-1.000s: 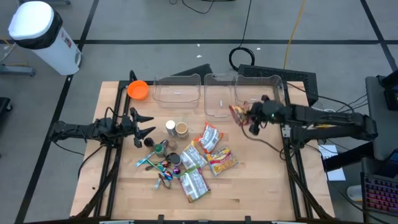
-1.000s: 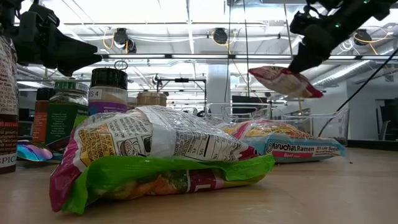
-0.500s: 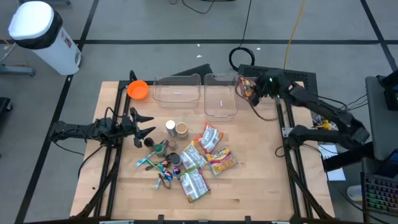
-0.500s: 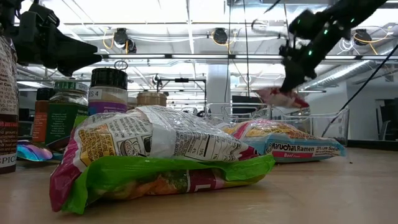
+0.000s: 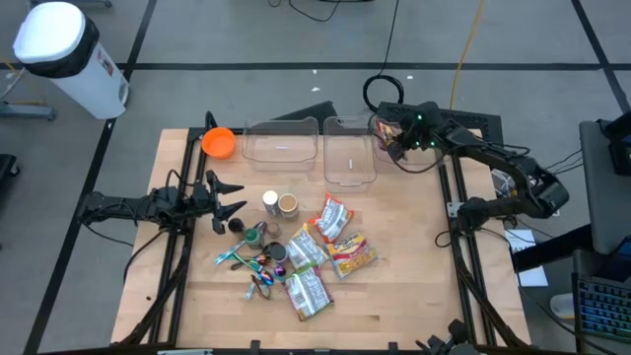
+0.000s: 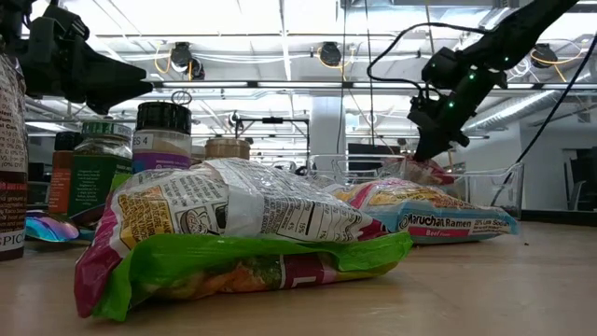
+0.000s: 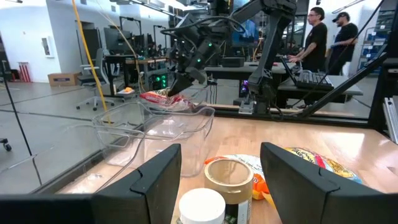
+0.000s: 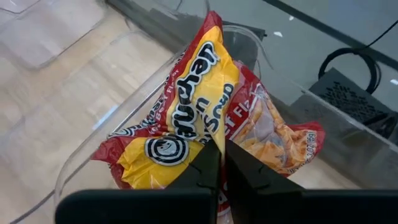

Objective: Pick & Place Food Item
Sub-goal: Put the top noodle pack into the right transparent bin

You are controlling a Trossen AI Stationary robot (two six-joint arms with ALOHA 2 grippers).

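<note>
My right gripper (image 5: 402,144) is shut on a red-and-yellow ramen packet (image 8: 205,106) at the table's far right. It holds the packet over the rightmost of three clear bins (image 5: 426,130). In the low view the packet (image 6: 420,171) hangs at the height of the bin's rim, below the gripper (image 6: 432,149). The left wrist view shows the same packet (image 7: 163,98) above the bin's edge. My left gripper (image 5: 229,197) waits open at the table's left, level, touching nothing. Several other ramen packets (image 5: 333,237) lie flat mid-table. My right gripper pinches the ramen packet between its two fingers at one edge of the crumpled wrapper (image 8: 211,140). The fingers slant down from above. The packet bunches and hangs beyond the fingertips, clear of the table, over the bin's rim (image 8: 124,118). Whether it touches the bin I cannot tell.
Two more clear bins (image 5: 281,144) (image 5: 349,150) stand along the far edge, with an orange bowl (image 5: 219,143) at far left. Jars (image 5: 279,204) and small colourful items (image 5: 258,261) sit left of centre. The table's near right part (image 5: 414,276) is bare wood.
My right gripper has swung from above the table's right side toward the far edge and sunk, turning as it went. It stays shut on the ramen packet. The packet went with it and now hangs at the rightmost bin's rim instead of high over the table.
</note>
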